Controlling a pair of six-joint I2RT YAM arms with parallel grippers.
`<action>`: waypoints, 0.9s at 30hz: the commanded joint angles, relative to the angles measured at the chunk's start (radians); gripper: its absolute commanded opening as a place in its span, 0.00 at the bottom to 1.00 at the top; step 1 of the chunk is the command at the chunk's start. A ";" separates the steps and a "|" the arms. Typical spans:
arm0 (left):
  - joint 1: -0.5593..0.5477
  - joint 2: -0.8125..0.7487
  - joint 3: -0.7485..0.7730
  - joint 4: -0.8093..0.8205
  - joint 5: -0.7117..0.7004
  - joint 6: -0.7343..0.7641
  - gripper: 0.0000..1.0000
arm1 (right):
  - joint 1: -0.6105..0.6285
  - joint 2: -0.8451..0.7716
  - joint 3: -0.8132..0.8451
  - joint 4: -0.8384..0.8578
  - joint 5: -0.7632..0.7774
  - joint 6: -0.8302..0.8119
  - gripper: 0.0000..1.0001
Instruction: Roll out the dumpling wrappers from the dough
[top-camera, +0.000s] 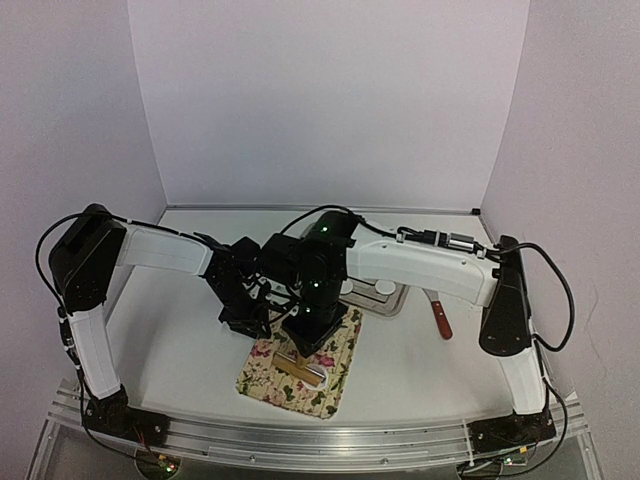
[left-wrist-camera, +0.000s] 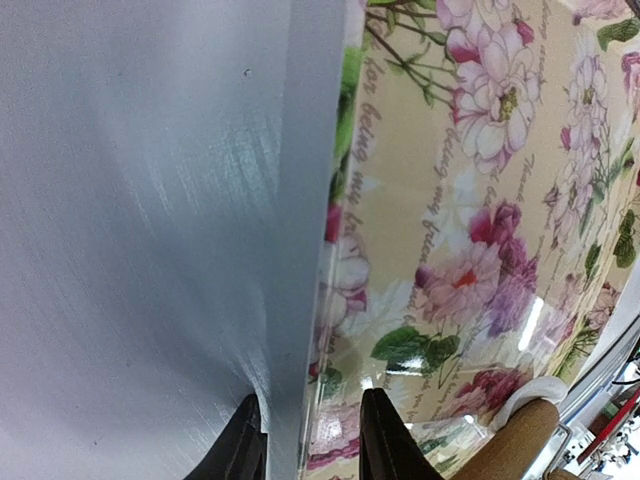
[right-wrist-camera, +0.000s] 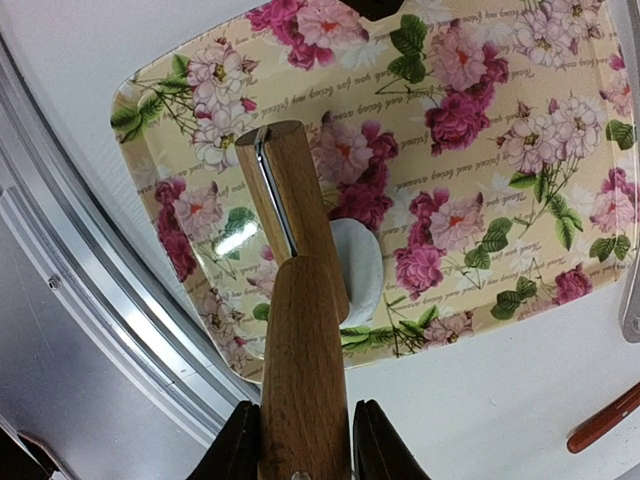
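On the flowered tray, at the near middle of the table, two robot arms work one piece of dough together. The right gripper is clamped around the handle of a wooden rolling pin. The pin's barrel lies across the middle of the tray and covers part of a dumpling wrapper. This white round looks pressed fairly flat, and its free edge shows on the side of the pin away from the tray's near corner. At the tray's left edge, the left gripper has one finger outside the rim and one inside. It appears to pinch the rim and steady the tray.

Judging by this, the rolling is under way but not finished. Only one round lies on the tray, and how thin it is beneath the pin cannot be seen.

Beyond the tray's far edge sits a metal tray holding small white rounds. They are too small in the overhead view to tell finished wrappers from unrolled pieces, so the number done is unclear. A red-handled tool lies on the table to the right of the flowered tray, and neither arm is touching it.
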 joint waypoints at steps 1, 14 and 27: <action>0.002 -0.001 -0.030 -0.006 -0.023 -0.008 0.42 | 0.005 0.049 -0.044 -0.273 0.008 0.003 0.00; 0.006 -0.014 -0.008 -0.005 -0.049 -0.023 0.42 | 0.016 -0.023 0.263 -0.335 -0.028 0.121 0.00; 0.027 -0.034 0.072 -0.039 -0.081 0.020 0.52 | 0.024 -0.183 -0.048 -0.335 0.025 0.191 0.00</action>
